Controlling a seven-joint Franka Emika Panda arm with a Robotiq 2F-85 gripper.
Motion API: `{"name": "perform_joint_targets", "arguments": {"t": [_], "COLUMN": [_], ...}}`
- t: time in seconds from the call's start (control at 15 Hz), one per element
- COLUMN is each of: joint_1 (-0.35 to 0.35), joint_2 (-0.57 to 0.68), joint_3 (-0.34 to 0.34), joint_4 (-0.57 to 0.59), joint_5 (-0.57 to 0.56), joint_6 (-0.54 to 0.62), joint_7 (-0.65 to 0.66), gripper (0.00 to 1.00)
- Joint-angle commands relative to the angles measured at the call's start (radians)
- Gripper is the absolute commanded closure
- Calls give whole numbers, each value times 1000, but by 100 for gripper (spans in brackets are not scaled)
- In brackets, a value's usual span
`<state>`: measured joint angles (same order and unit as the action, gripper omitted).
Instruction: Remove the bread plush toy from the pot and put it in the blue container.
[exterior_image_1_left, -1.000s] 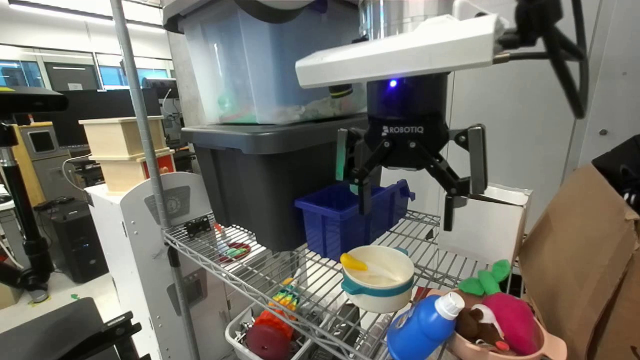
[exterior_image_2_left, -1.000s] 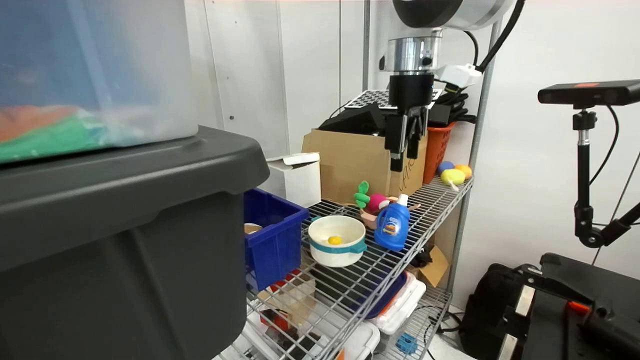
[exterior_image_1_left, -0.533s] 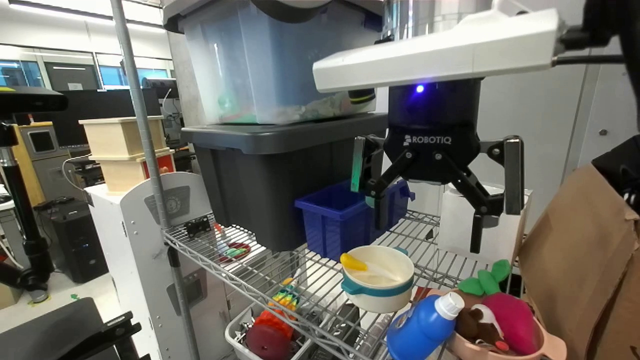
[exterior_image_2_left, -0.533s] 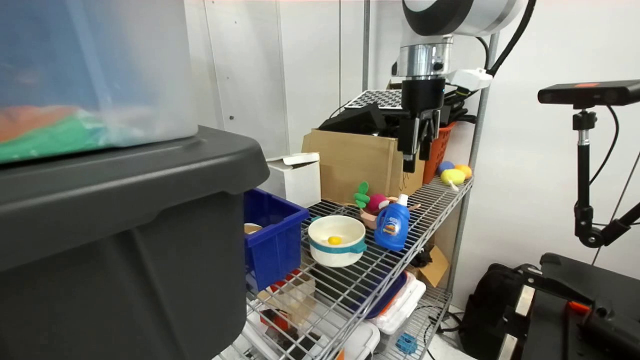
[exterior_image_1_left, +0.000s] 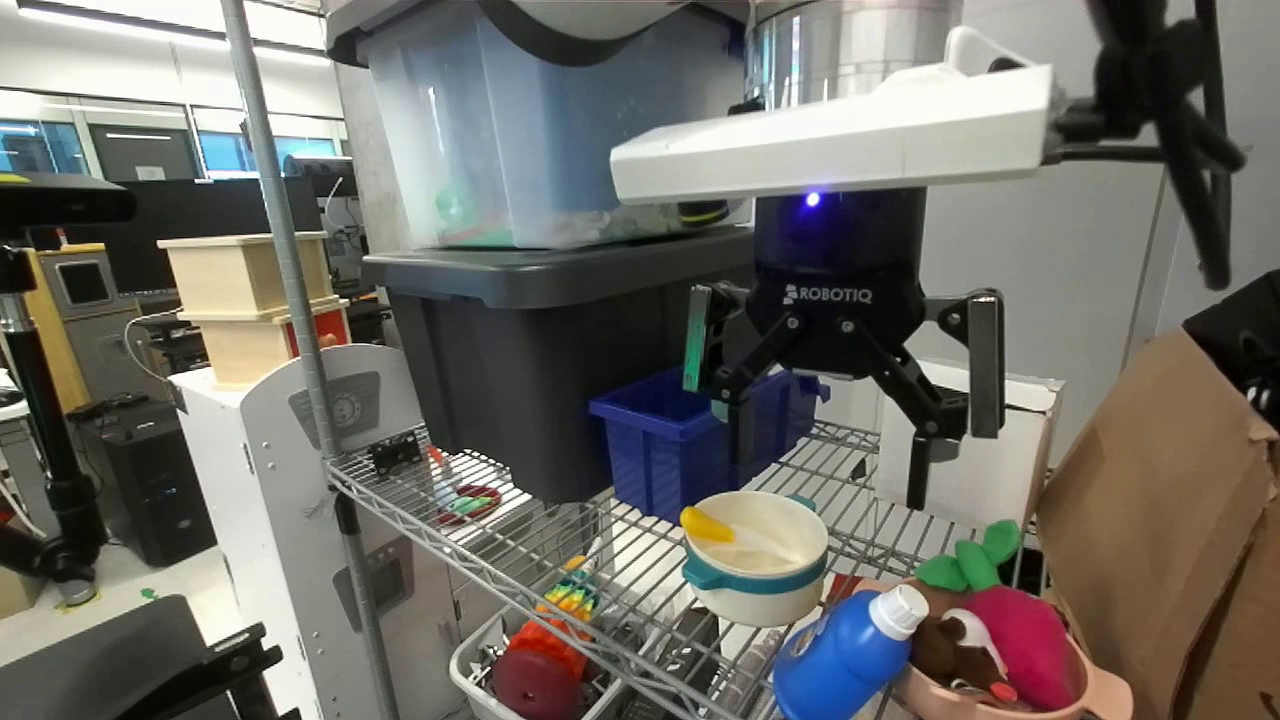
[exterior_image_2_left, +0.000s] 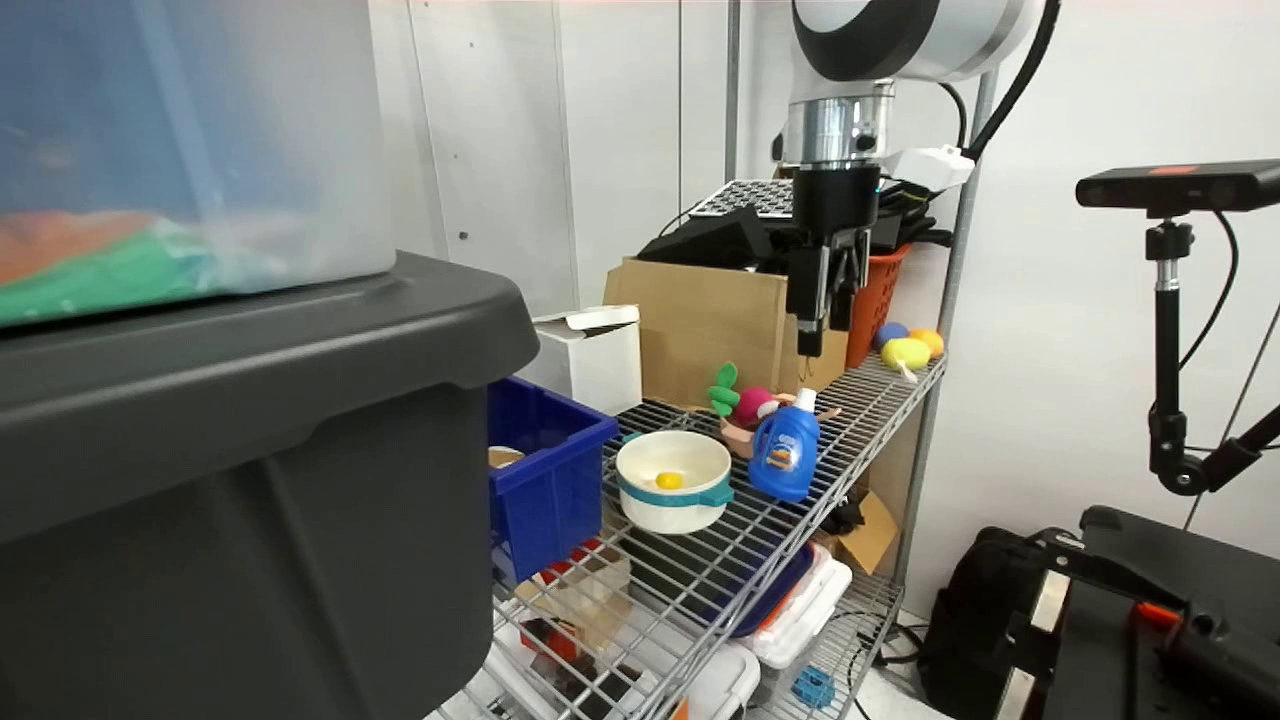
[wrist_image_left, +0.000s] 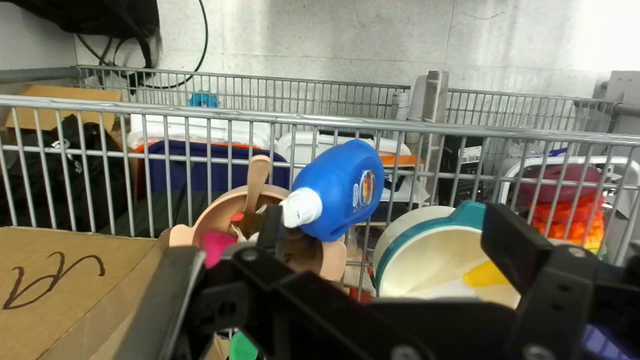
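Bread plush toy (exterior_image_2_left: 503, 458) appears to be the tan, pale-edged shape inside the blue container (exterior_image_2_left: 552, 508), seen only in part beside the dark gray tote (exterior_image_2_left: 250, 560) in an exterior view. Over the wire tabletop (exterior_image_2_left: 738, 530), the tool (exterior_image_1_left: 829, 480) hangs with its jaws spread wide, clear of the pot (exterior_image_1_left: 755, 603). Cream with a teal band, the pot stands upright just beside the container; a yellow-and-white item (exterior_image_1_left: 706, 524) lies inside it. Near the pot in both exterior views are a blue bottle (exterior_image_1_left: 840, 655) with a white cap (exterior_image_1_left: 900, 610) and a pink bowl (exterior_image_1_left: 1108, 692) holding a magenta plush (exterior_image_1_left: 1018, 645). Seen from the wrist, the bottle's cap overlaps the bowl; whether the two touch cannot be told. A white box (exterior_image_1_left: 985, 475) and a brown cardboard box (exterior_image_1_left: 1150, 520) stand near the container and the bowl respectively.
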<state>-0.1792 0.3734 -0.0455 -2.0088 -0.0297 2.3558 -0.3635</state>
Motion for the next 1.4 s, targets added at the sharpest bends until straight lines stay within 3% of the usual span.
{"name": "perform_joint_targets", "arguments": {"t": [0.0, 1.27, 1.33], "joint_1": [-7, -25, -11], "joint_2": [10, 24, 31], "joint_3": [9, 46, 27], "joint_4": [30, 24, 20], "joint_5": [14, 79, 51], "joint_6": [-33, -78, -49], "joint_7": [-29, -132, -91], "gripper": [0, 0, 0]}}
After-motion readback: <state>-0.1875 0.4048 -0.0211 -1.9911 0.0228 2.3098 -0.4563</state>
